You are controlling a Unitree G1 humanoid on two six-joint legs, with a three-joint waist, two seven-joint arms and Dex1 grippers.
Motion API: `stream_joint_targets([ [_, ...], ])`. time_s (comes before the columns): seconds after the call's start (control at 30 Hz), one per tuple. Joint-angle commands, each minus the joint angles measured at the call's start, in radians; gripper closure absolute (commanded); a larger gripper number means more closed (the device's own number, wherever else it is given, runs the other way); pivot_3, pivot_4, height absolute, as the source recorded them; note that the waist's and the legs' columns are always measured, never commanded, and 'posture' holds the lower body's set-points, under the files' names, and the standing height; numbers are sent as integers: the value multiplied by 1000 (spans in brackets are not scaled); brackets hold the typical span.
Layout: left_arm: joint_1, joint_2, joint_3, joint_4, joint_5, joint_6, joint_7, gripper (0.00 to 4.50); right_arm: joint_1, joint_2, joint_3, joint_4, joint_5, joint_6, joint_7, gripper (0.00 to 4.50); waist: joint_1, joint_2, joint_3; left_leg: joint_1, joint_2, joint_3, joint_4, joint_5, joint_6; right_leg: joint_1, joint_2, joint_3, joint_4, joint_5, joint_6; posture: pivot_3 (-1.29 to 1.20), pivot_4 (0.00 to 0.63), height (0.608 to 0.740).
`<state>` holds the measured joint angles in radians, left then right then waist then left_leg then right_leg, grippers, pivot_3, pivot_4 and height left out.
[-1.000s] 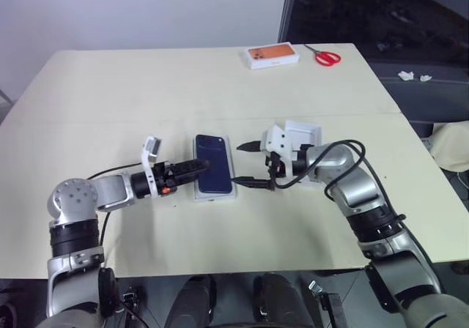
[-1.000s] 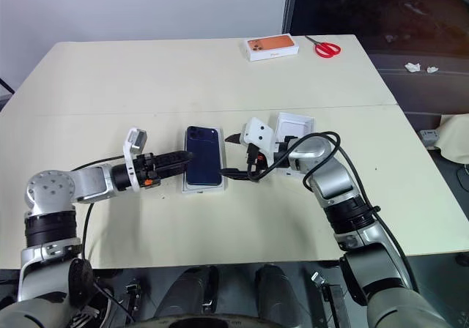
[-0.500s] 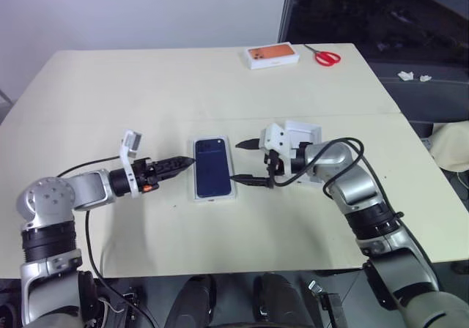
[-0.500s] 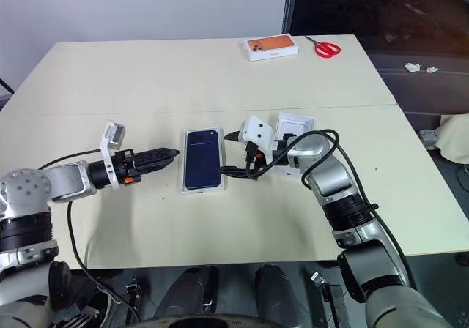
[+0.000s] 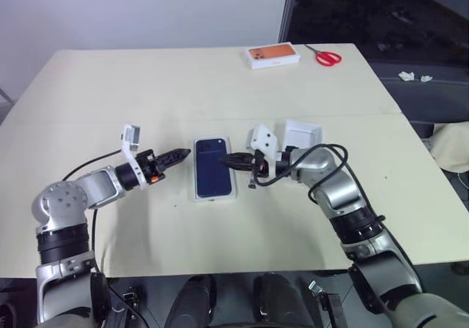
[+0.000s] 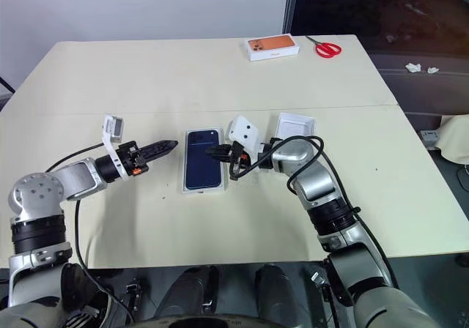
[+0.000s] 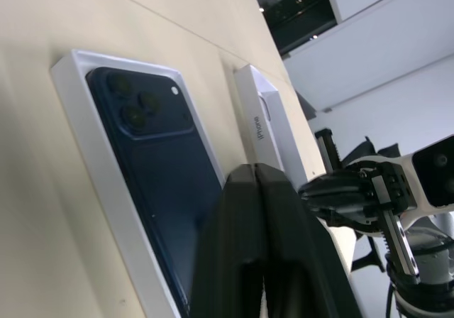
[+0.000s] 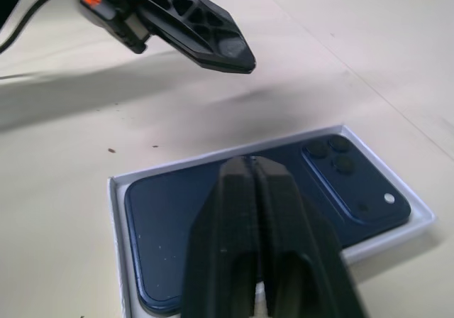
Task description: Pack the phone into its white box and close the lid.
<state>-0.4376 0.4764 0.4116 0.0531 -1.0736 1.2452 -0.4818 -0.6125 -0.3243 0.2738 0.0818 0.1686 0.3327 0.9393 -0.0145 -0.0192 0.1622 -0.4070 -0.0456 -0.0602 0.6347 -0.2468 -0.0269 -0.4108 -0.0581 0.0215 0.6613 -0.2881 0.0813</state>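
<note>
2 steps remain for you: the slim navy-blue phone [image 5: 213,166] already lies in its shallow white cardboard box [image 5: 214,195] between the clenched, empty left gripper [image 5: 181,154] and right gripper [image 5: 224,159], so fetch the all-white cardboard lid [image 5: 303,132] beside your right arm.

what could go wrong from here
The phone lies in the white box, and the shut right gripper hangs right over its edge, so a push could slide the box. The lid sits behind the right arm, which might knock it. The left gripper is shut too.
</note>
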Motion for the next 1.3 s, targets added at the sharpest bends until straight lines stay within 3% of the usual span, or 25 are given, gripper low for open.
stream_joint_targets([
  [0.03,9,17,-3,-35,27,-45,-6,4426,-22,-7,15,21,-79,-70,-62,4454,0,0,0,0,0,0,0,0,0,0,0,0,0,0,0,0,150,740],
  [0.4,40,68,-164,19,310,-268,-50,4426,-72,-45,87,167,-295,-206,-156,4454,-1,0,0,0,0,1,0,0,0,0,0,0,0,0,0,0,150,740],
  [0.7,14,2,-393,56,475,-347,-122,4426,-33,-81,152,154,-339,-270,-61,4454,6,0,0,0,-1,0,0,0,0,1,0,0,0,0,0,0,150,740],
  [1.3,-60,-156,-456,99,541,-337,-169,4426,0,-201,79,124,-330,-246,-8,4454,11,1,0,0,-7,-1,12,-4,6,8,-5,-2,0,0,0,0,150,740],
])
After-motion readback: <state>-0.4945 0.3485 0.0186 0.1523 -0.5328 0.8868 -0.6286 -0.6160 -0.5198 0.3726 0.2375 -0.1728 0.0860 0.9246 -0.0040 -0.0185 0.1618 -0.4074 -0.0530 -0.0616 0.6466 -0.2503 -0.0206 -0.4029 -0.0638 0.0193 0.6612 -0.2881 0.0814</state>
